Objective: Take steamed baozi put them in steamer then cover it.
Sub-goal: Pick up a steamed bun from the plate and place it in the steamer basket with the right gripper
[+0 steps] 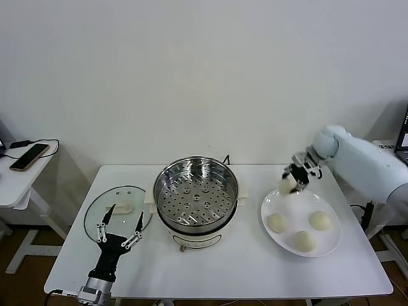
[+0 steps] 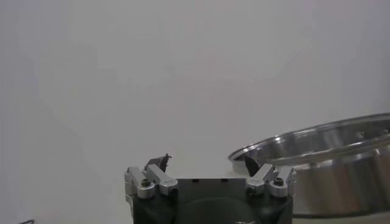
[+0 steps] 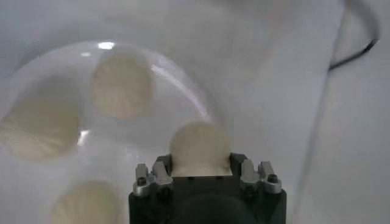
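My right gripper is shut on a cream-white baozi and holds it above the far left rim of the white plate. In the right wrist view the baozi sits between the fingers, with three more baozi on the plate below. Those three baozi lie on the plate in the head view. The steel steamer with its perforated tray stands at table centre and holds no baozi. The glass cover lies flat on the table to its left. My left gripper is open, near the cover's front edge.
A white side table with a phone and cable stands at the far left. The steamer's rim shows in the left wrist view. A black cable runs off the table's far right side.
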Controlling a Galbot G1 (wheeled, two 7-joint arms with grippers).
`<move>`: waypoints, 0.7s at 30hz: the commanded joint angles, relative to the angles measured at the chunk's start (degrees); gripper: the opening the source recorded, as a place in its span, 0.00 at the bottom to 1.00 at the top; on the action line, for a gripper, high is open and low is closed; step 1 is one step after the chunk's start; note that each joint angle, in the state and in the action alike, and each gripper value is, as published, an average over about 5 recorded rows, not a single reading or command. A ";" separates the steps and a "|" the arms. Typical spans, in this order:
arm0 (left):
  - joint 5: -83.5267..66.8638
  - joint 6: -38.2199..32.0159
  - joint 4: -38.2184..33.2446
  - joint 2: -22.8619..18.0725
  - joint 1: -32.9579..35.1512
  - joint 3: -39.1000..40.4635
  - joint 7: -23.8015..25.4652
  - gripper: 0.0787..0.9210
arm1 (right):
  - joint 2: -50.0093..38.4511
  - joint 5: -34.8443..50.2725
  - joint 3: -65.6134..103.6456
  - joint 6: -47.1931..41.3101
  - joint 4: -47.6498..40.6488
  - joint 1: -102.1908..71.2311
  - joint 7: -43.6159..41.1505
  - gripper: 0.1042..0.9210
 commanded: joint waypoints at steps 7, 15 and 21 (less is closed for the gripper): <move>-0.02 0.13 -0.67 -0.16 0.25 0.08 0.03 0.88 | 10.77 -3.51 -8.32 15.10 16.47 16.15 0.70 0.65; -0.09 0.07 -0.96 -0.40 0.36 -0.09 0.31 0.88 | 19.83 -9.80 -5.84 17.92 11.78 9.57 1.39 0.63; -0.17 0.03 -1.29 -0.61 0.48 -0.30 0.31 0.88 | 25.40 -14.21 -5.05 19.02 5.93 4.75 1.31 0.62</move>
